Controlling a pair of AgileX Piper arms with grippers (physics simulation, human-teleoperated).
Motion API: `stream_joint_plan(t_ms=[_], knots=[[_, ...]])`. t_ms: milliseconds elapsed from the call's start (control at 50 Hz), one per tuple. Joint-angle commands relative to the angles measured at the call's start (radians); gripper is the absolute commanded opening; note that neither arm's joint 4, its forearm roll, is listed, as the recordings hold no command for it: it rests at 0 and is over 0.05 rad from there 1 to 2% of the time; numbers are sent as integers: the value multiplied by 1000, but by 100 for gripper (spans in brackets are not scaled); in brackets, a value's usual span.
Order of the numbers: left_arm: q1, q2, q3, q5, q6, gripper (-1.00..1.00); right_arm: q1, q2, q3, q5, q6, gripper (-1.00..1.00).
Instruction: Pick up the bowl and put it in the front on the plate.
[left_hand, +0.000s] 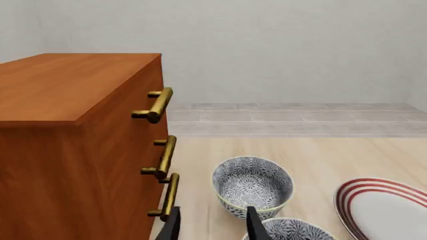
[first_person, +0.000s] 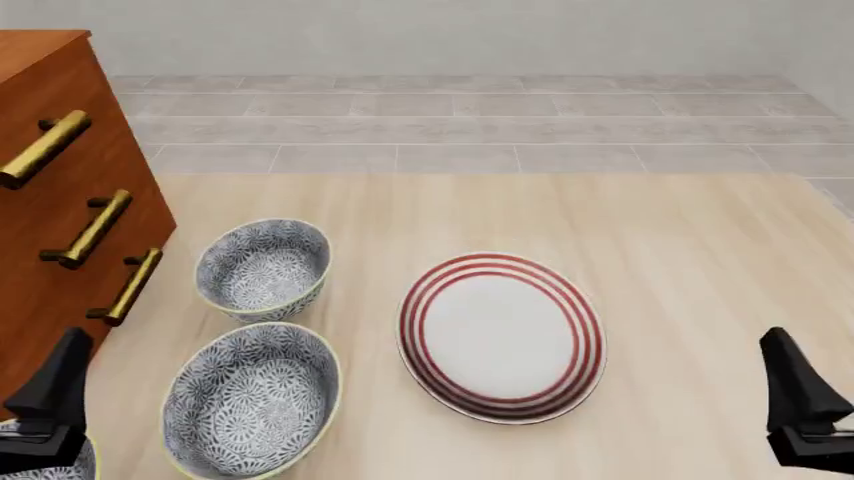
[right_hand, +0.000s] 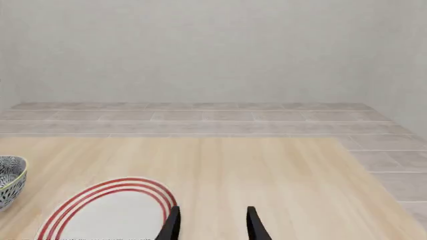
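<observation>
Gripping the bowl (first_person: 263, 268), rigid, glazed and likely slippery, which sits beside the drawer chest (first_person: 60, 190) left of the plate (first_person: 501, 335), means pinching its rim wall with your open left hand (left_hand: 212, 226).

No readable text anywhere in these views.

We find no letters, numbers, brand marks or signs on anything. The bowl (first_person: 263, 268) carries only a dense blue-grey floral pattern, as does the wider-looking bowl (first_person: 251, 399) nearer the camera. The plate (first_person: 501, 336) bears three plain red rings and nothing written. The wooden drawer cabinet (first_person: 54, 200) shows bare wood grain, and its brass handles (first_person: 96, 229) are unmarked. The desk (first_person: 667, 250) surface, the tiled floor (first_person: 454, 130) beyond it and the back wall (right_hand: 200, 50) are blank too.
</observation>
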Motion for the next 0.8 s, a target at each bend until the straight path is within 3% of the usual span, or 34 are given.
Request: stream_joint_plan(t_ms=[20, 220, 280, 340, 360, 520, 800], knots=[[0, 5, -3, -1, 0, 100, 13, 52, -2, -37, -2, 100], [0, 5, -3, -1, 0, 100, 35, 173, -1, -135, -2, 100], [0, 5, -3, -1, 0, 100, 50, 245, -48, -144, -37, 100], [0, 5, -3, -1, 0, 100, 71, 258, -87, -125, -28, 100], [0, 5, -3, -1, 0, 100, 80, 320, -120, -130, -55, 100], [0, 5, -3, -1, 0, 100, 119, 567, -233, -174, -73, 100], [0, 5, -3, -1, 0, 100, 231, 804, -415, -176, -95, 100]])
